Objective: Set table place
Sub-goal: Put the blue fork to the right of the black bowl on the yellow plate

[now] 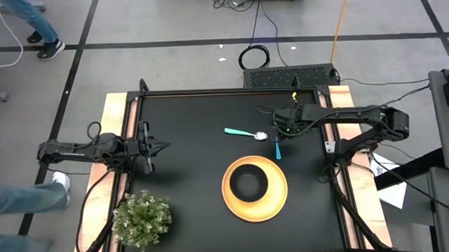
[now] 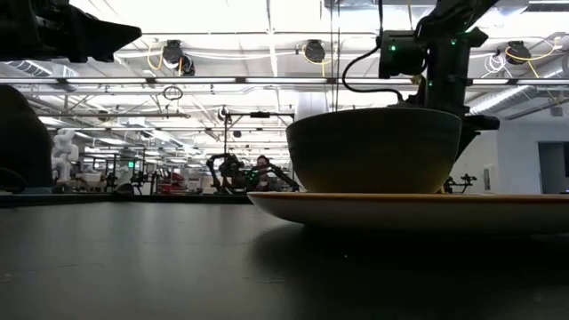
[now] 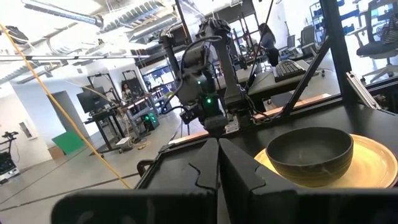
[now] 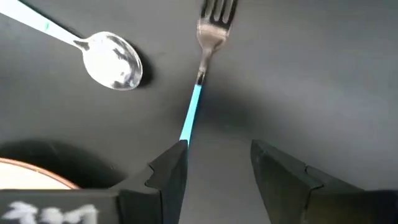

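A black bowl (image 1: 249, 183) stands in the middle of a round yellow plate (image 1: 276, 203) on the black table (image 1: 187, 120). Beyond them lie a teal-handled spoon (image 1: 243, 132) and a teal-handled fork (image 4: 199, 81), both flat on the table. My right gripper (image 4: 217, 165) hangs open over the fork, pointing steeply down. The handle's free end runs under one finger (image 4: 166, 171), with no touch that shows. My left gripper (image 1: 161, 145) waits shut near the table's left edge, pointing level across the table toward the right arm.
A green bushy potted plant (image 1: 142, 219) stands at the table's near left corner. Wooden strips (image 1: 116, 118) run along the left and right sides. A person's legs (image 1: 25, 196) show on the floor beside the table's left. Bare tabletop lies between the left gripper and the plate.
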Controlling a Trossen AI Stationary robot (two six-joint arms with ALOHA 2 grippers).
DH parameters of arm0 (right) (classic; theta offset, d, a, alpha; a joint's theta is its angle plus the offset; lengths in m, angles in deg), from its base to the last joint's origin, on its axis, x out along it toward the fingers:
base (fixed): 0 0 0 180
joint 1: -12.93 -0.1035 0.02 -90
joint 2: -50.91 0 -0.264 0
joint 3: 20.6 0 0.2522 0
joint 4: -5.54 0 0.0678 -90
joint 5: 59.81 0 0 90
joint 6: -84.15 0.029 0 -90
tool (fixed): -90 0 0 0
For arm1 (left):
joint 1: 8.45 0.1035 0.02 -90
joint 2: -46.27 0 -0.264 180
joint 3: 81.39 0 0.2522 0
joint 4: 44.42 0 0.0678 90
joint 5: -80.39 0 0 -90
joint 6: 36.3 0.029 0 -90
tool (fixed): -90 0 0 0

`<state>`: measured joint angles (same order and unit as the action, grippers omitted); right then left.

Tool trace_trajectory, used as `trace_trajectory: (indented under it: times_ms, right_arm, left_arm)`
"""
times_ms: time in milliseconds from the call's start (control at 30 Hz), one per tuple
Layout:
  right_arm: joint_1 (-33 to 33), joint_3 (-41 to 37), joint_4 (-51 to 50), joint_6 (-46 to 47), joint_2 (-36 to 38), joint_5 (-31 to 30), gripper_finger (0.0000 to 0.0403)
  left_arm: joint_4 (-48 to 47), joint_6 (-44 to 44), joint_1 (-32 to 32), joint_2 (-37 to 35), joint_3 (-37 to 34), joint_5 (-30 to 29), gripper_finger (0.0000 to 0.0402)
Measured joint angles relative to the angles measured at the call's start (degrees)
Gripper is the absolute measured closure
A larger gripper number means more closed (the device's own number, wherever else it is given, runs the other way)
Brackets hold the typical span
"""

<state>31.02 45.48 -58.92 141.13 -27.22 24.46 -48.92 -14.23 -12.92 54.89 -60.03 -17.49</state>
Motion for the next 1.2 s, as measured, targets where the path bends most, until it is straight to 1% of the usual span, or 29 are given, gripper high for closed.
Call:
trace_trajectory:
  times_ms: [200,267,467,600,800,967,1200]
  right_arm:
    - [-1.3,-2.0,4.7,3.7,-0.3,0.0,0.0234]
    - [-1.7,-2.9,6.6,5.0,-0.4,1.1,0.0234]
    - [-1.7,-5.3,7.8,7.5,-0.3,1.5,0.0234]
    - [-1.7,-6.5,10.4,8.2,-0.4,1.6,0.0234]
    - [-2.4,-7.2,13.8,8.3,-2.3,3.1,0.0234]
    - [-3.2,-7.2,13.8,8.4,-4.6,4.4,0.0234]
    - [-4.4,-7.2,15.3,8.8,-7.9,4.4,0.0234]
  left_arm:
    - [0.0,0.0,0.0,0.0,0.0,0.1,0.0382]
    - [0.0,0.0,0.0,0.0,0.0,0.1,0.0382]
    - [0.0,0.0,0.0,0.0,0.0,0.1,0.0382]
    - [0.0,0.0,0.0,0.0,0.0,0.1,0.0382]
    - [0.0,0.0,0.0,0.0,0.0,0.1,0.0382]
    - [0.0,-0.1,0.0,0.0,0.0,0.1,0.0382]
    - [0.0,-0.1,0.0,0.0,0.0,0.3,0.0382]
